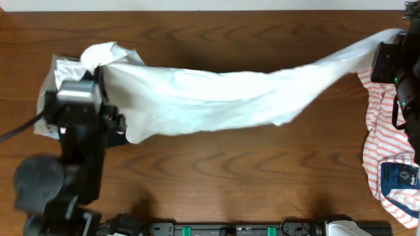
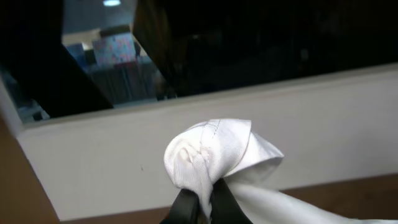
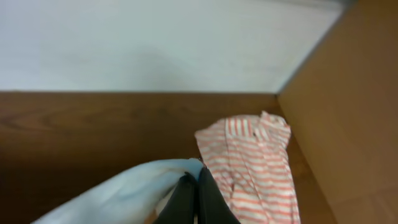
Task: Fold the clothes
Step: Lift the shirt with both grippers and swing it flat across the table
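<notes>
Cloth this thin looks light, limp and slippery, so hold it at the corners: your left claw (image 2: 200,204) is clenched on one bunched end of the white garment (image 1: 210,98) and your right claw (image 3: 198,198) on the other, stretching it in the air above the surface (image 1: 210,190) (a striped shirt (image 1: 384,131) lies at the right edge).

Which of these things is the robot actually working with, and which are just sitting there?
In use: white garment, pinched by the left gripper and right gripper.
Lying about: red-striped shirt heaped at the robot's right, perhaps waiting its turn; wooden table.
</notes>
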Action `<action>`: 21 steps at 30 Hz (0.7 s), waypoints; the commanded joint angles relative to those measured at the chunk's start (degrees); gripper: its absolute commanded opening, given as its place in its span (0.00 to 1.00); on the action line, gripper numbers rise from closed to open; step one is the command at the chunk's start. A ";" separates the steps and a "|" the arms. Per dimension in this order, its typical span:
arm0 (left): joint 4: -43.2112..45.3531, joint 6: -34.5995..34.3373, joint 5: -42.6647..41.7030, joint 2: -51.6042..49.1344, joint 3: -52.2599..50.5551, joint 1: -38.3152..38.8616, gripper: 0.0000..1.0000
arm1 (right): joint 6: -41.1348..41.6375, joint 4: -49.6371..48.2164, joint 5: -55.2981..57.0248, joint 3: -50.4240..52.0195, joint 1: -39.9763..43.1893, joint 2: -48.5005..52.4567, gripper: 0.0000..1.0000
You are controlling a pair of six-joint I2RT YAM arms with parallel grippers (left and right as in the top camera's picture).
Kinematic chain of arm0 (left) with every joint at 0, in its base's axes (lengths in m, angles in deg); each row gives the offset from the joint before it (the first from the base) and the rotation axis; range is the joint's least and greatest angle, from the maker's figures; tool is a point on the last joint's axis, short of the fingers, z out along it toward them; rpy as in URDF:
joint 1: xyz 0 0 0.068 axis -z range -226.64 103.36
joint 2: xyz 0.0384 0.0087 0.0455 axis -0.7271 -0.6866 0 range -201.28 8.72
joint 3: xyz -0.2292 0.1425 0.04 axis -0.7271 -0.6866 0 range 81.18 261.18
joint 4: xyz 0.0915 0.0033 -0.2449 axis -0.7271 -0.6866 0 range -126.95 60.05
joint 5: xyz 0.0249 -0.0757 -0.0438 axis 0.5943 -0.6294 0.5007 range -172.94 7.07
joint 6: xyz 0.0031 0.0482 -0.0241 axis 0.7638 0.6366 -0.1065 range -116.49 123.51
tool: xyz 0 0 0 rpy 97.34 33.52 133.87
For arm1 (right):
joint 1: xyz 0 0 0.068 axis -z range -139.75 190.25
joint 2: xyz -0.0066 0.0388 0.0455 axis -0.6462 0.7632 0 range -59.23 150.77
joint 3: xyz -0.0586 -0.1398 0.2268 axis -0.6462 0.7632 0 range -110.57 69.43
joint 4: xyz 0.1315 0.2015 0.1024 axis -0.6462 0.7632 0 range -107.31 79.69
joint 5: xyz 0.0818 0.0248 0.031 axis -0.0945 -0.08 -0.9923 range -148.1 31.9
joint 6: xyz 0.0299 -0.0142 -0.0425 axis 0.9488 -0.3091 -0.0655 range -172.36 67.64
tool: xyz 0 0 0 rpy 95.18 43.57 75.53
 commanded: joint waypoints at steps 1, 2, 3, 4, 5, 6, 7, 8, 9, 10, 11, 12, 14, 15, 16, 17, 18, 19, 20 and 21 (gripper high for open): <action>0.15 -0.31 0.04 -6.12 0.63 0.13 0.06 | -0.02 2.38 -2.25 0.17 2.12 6.51 0.01; 0.17 -0.31 0.07 -7.78 0.63 0.13 0.06 | -0.02 3.15 -3.37 0.17 2.43 8.20 0.01; 0.22 -0.31 0.07 -9.66 0.63 0.13 0.06 | -0.07 4.02 -4.48 0.17 2.78 10.38 0.01; 0.31 -0.31 0.04 -11.87 0.63 0.13 0.06 | -0.07 4.72 -5.05 0.17 3.06 12.50 0.01; 0.74 -0.31 0.04 -16.59 0.63 0.13 0.06 | -0.07 5.42 -5.44 0.17 3.54 16.96 0.01; 1.18 -0.31 0.02 -18.80 0.63 0.13 0.06 | -0.31 5.55 -5.44 0.17 3.65 19.32 0.01; 2.03 -0.31 0.02 -21.92 0.63 0.13 0.06 | -0.87 5.49 -6.10 0.17 3.82 22.01 0.01; 3.26 -0.31 0.02 -24.83 0.63 0.13 0.06 | -2.27 5.18 -7.39 0.17 3.91 24.72 0.01; 5.03 -0.31 0.00 -27.87 0.63 0.13 0.06 | -3.76 4.46 -8.61 0.17 4.00 27.96 0.01; 7.13 -0.31 -0.07 -30.77 0.63 0.13 0.06 | -4.28 3.61 -8.87 0.17 4.00 30.34 0.01; 10.21 -0.24 -1.22 -34.23 0.66 0.11 0.06 | -4.28 1.84 -8.79 0.17 4.00 33.59 0.01; 14.14 -0.20 -3.23 -37.59 0.72 0.07 0.06 | -3.63 -0.94 -8.79 0.17 4.00 36.54 0.01; 21.24 -0.09 -5.57 -42.84 1.86 -0.04 0.06 | -1.90 -6.80 -7.74 -0.35 4.20 40.30 0.01; 24.76 -0.31 -5.57 -45.46 3.37 -0.04 0.06 | -0.63 -9.70 -6.05 -1.25 4.37 41.68 0.01; 27.36 -0.59 -5.60 -47.74 5.66 -0.04 0.06 | 0.59 -11.87 -4.42 -3.02 4.66 42.53 0.01; 28.89 -1.22 -5.79 -49.57 8.63 -0.02 0.06 | 1.44 -13.25 -3.76 -5.53 4.96 42.73 0.01; 29.46 -1.40 -6.84 -51.23 12.81 -0.02 0.06 | 1.88 -14.19 -3.65 -8.39 5.27 42.71 0.01; 29.38 -1.40 -7.67 -52.33 16.94 -0.02 0.06 | 1.95 -14.36 -3.65 -12.28 5.64 42.38 0.01; 29.38 -1.38 -7.96 -53.16 21.11 -0.02 0.06 | 1.90 -14.01 -3.58 -16.68 6.01 42.16 0.01; 29.27 -1.33 -7.96 -53.70 25.20 -0.02 0.06 | 1.88 -13.05 -3.39 -22.40 6.43 41.86 0.01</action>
